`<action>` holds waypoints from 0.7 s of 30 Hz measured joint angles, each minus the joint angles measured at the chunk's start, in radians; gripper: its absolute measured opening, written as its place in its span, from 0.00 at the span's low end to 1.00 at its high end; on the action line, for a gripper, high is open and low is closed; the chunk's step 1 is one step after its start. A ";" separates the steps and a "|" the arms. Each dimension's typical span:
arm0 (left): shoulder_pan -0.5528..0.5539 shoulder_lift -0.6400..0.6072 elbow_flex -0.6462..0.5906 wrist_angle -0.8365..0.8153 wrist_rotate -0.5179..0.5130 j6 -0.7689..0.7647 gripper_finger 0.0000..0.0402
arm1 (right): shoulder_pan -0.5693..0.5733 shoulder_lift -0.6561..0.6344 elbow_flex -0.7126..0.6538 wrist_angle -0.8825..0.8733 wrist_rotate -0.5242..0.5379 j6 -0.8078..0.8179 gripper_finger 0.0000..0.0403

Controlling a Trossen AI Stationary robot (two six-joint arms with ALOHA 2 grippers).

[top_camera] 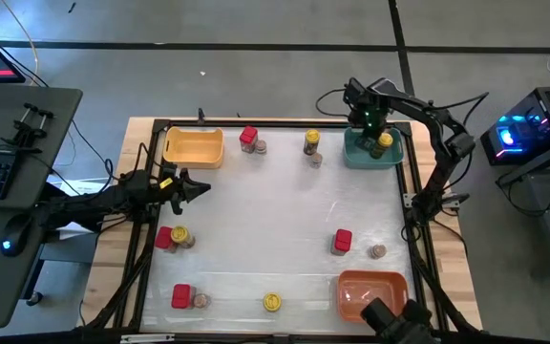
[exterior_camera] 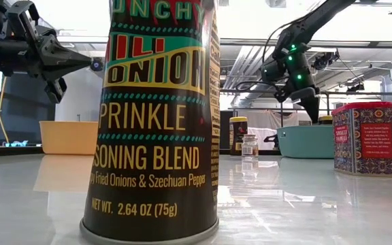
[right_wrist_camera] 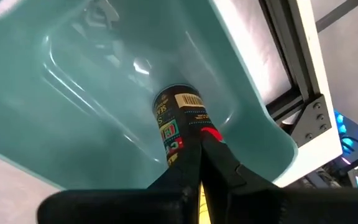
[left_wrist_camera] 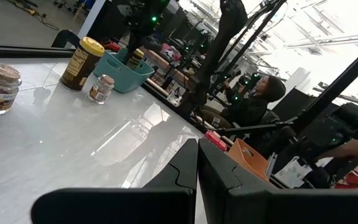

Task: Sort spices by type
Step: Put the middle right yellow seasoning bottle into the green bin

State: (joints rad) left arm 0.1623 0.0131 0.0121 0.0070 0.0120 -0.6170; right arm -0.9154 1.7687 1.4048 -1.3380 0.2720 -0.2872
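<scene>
A yellow-lidded spice jar (right_wrist_camera: 178, 124) stands in the teal tray (top_camera: 363, 156) at the table's far right. My right gripper (right_wrist_camera: 202, 146) points down into that tray, shut, with its fingertips right beside the jar's side. My left gripper (top_camera: 197, 188) hovers shut at the table's left edge, clear of everything. Other spices stand about the table: red boxes (top_camera: 248, 137) (top_camera: 343, 241) (top_camera: 181, 296), yellow-lidded jars (top_camera: 311, 141) (top_camera: 272, 303) and small grey-brown jars (top_camera: 377, 251) (top_camera: 315, 159). My right gripper's shut fingers (right_wrist_camera: 219, 162) come from above, alongside the labelled side (right_wrist_camera: 188, 140) of the jar in the teal tray. They cover the spot where they meet it, so I cannot tell whether they touch. Nothing is between the fingers.
A yellow tray (top_camera: 194, 148) sits at the far left and an orange tray (top_camera: 390, 284) at the near right. A red box and a yellow-lidded jar (top_camera: 172, 236) stand close to the left arm. The table's middle holds nothing.
</scene>
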 joint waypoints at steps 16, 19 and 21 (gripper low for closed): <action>0.000 0.000 0.000 0.000 0.000 0.000 0.00 | 0.000 0.000 0.000 -0.081 0.014 -0.055 0.00; 0.000 0.000 0.000 0.000 0.000 0.000 0.00 | 0.000 0.000 0.000 -0.104 0.012 -0.064 0.00; 0.000 0.000 0.000 0.000 0.000 0.000 0.00 | 0.000 0.000 0.000 -0.117 0.003 -0.080 0.00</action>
State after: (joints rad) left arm 0.1622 0.0129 0.0120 0.0068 0.0120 -0.6168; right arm -0.9154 1.7683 1.4048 -1.4554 0.2745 -0.3668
